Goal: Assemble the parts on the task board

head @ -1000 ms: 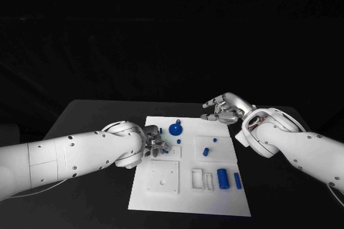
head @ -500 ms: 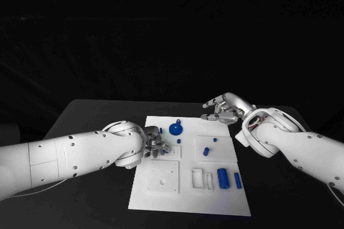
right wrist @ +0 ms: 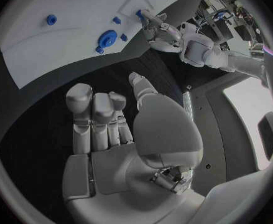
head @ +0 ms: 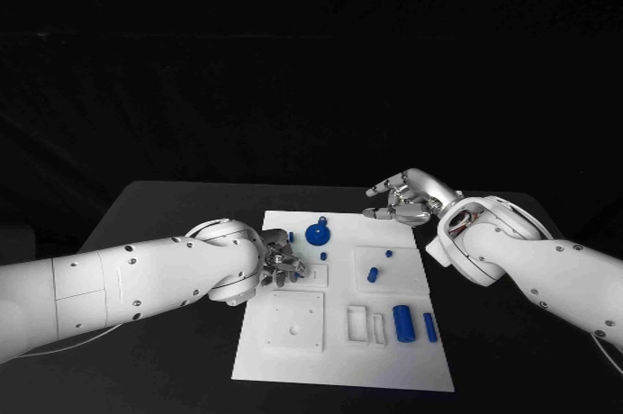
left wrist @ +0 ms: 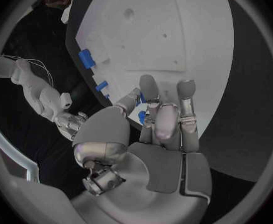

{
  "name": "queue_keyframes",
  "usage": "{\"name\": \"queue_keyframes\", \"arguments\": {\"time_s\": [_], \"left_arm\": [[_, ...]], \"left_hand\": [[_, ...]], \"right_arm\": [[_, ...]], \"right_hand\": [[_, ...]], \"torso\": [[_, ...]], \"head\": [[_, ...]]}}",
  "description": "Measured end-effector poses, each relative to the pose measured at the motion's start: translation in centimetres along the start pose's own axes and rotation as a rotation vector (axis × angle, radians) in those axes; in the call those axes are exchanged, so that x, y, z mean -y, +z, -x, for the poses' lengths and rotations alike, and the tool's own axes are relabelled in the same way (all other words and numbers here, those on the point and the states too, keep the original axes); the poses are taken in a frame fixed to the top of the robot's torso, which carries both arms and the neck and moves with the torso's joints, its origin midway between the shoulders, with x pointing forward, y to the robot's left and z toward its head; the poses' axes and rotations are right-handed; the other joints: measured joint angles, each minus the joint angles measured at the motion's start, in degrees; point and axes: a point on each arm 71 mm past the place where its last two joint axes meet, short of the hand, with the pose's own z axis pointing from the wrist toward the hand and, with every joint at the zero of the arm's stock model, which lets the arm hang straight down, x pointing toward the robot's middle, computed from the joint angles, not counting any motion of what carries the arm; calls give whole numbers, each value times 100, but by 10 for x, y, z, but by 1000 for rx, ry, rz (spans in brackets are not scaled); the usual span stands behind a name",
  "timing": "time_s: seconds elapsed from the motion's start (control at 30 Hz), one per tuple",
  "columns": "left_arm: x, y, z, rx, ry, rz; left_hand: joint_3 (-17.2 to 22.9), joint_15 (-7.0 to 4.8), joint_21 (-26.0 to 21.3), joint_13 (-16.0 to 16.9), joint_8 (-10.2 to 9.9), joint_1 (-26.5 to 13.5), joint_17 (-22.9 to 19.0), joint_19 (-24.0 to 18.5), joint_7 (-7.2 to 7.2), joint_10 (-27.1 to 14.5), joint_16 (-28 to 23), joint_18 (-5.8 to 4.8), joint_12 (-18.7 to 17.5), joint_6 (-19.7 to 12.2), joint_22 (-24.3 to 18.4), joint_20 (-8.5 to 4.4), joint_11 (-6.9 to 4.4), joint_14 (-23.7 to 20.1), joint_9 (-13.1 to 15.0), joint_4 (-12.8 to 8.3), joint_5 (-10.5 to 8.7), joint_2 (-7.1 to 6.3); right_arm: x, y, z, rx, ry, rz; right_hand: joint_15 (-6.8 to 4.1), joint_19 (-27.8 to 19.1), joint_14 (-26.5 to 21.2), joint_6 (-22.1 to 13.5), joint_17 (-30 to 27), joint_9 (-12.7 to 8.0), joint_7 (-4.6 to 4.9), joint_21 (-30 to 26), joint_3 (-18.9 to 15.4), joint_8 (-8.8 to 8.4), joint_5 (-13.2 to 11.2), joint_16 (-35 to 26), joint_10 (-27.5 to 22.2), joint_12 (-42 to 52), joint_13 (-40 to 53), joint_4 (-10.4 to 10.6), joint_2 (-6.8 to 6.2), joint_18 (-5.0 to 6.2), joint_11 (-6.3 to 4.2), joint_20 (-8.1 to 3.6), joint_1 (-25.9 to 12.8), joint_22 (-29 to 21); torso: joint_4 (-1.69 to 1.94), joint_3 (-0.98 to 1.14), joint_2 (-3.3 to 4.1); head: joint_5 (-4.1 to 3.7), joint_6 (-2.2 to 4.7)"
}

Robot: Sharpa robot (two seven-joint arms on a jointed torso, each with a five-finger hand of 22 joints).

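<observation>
Plainly, the job was only partly along. On the flat white rectangular task board (head: 340,360), lying in the middle of the black surface (head: 156,207), several small blue plastic parts were loose or unseated as far as I could judge: a round blue disc with a stubby handle (head: 318,233) near the far edge, a short blue peg (head: 373,274) on the square plate beside it, and two blue cylinders, one thick (head: 405,323) and one thin (head: 429,327), lying side by side toward my right near the front. The square recess (head: 296,322) and the narrow slots (head: 365,325) at the front looked unfilled.

My left hand (head: 281,265) was at the board's left edge, its fingers (left wrist: 164,122) curled close around a small blue piece (left wrist: 141,116) pinched against the thumb, right over the board. Whether that piece was seated or only held there, I could not tell.

My right hand (head: 406,198) hovered past the board's far right corner, fingers loosely apart, holding nothing.
</observation>
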Motion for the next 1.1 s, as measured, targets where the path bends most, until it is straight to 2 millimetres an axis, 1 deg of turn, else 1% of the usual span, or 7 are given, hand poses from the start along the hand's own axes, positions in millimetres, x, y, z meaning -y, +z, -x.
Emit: {"name": "queue_keyframes", "arguments": {"time_s": [0.2, 0.4, 0.43, 0.6, 0.97, 1.1], "left_arm": [[0, 1, 1, -2, 1, 2], [1, 2, 2, -11, 3, 4], [1, 3, 3, -13, 3, 4], [2, 3, 4, -25, 7, 7], [5, 5, 5, -45, 19, 14], [5, 5, 6, -49, 18, 15]], "left_hand": [[36, 2, 0, -6, 5, -27, 0, 0, 19, 20, 0, 0, 0, 20, 0, 0, 20, 1, -6, -32, 111, 27], [78, 18, 0, -6, 5, -49, -5, 0, 38, 32, 0, -1, 0, 42, -1, 0, 32, 2, -5, -45, 140, 50], [79, 19, 0, -6, 5, -49, -5, 0, 39, 52, 0, -2, 0, 44, -1, 0, 52, 2, -5, -46, 158, 50], [86, 21, 0, -6, 5, -50, -11, 0, 49, 53, 0, -4, 0, 54, -1, 0, 53, 3, -2, -53, 201, 49], [100, 31, 0, -11, -1, -84, -20, 0, 66, 73, 0, -7, 0, 72, -2, 0, 73, 11, -2, -67, 223, 64], [120, 32, 0, -11, -1, -97, -20, 0, 68, 73, 0, -7, 0, 73, -2, 0, 73, 11, -2, -88, 223, 64]], "right_arm": [[0, 0, -1, -2, 1, 0], [0, 0, -1, -3, 1, 0], [0, 1, -1, -3, 1, 0], [0, 1, -2, -5, 2, -1], [0, 1, -3, -11, 2, -2], [1, 1, -4, -12, 3, -3]], "right_hand": [[0, 0, 0, 0, 0, 0, 0, 0, 0, 0, 0, 0, 0, 0, 0, 0, 0, 0, 0, 0, 0, 0], [0, 0, 0, -1, 0, 0, -1, 0, 0, 0, 0, 0, 0, 0, 0, 0, 0, 0, 0, 0, 0, 0], [0, 0, 0, -1, 0, 0, -1, 0, 0, 0, 0, 0, 0, 0, 1, 0, 0, 0, 0, 0, 0, -1], [0, 0, 0, -1, 0, 0, -1, 0, 0, 0, 0, 0, 0, 0, 1, 0, 0, 0, 0, 0, 0, -1], [0, 0, 0, -1, 0, 0, -1, 0, 0, 0, -1, 0, 0, 0, -6, 0, 0, 0, 0, 0, 0, -1], [0, 0, 0, -1, 0, 0, -1, 0, 0, 0, -1, 0, 0, 0, -6, 0, 0, 0, 0, 0, 0, -1]], "torso": [[-3, 0, 2], [-3, 0, 3], [-3, 0, 3], [-3, -1, 4], [1, 0, 3], [1, 4, 1]], "head": [[-4, 9], [-15, 10], [-18, 9], [-30, 9], [-40, -1], [-40, 10]]}}
